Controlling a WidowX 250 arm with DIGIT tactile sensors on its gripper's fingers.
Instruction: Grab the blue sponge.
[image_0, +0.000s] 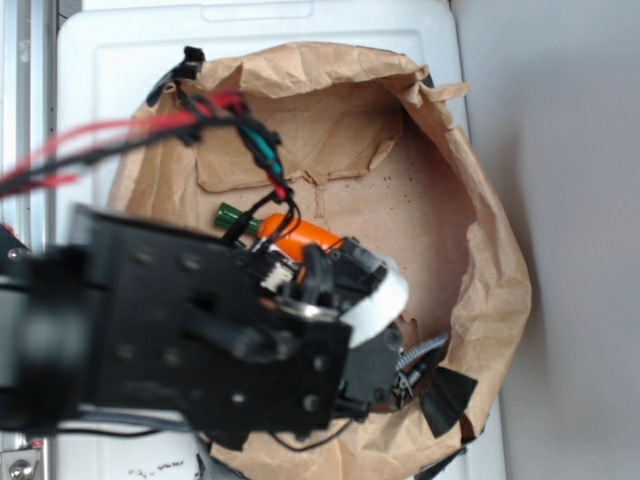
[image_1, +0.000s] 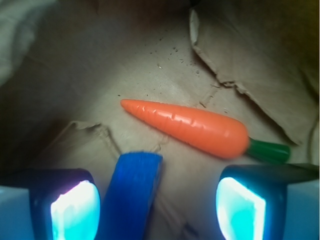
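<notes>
With our gripper (image_1: 157, 205) spread wide and the blue sponge (image_1: 131, 192) lying on the brown paper (image_1: 165, 65) between its fingers, nearer one side, we should centre over it, descend, and avoid the toy carrot (image_1: 192, 128) just beyond.

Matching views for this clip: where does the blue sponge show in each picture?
Exterior: the sponge is not visible; the arm covers the bag floor where it would lie.
Wrist: the sponge is at bottom centre-left, between the open gripper fingers, nearer the left one in the picture.
Shared landmark: the carrot, partly hidden under the arm in the exterior view, lying just beyond the sponge in the wrist view.
</notes>
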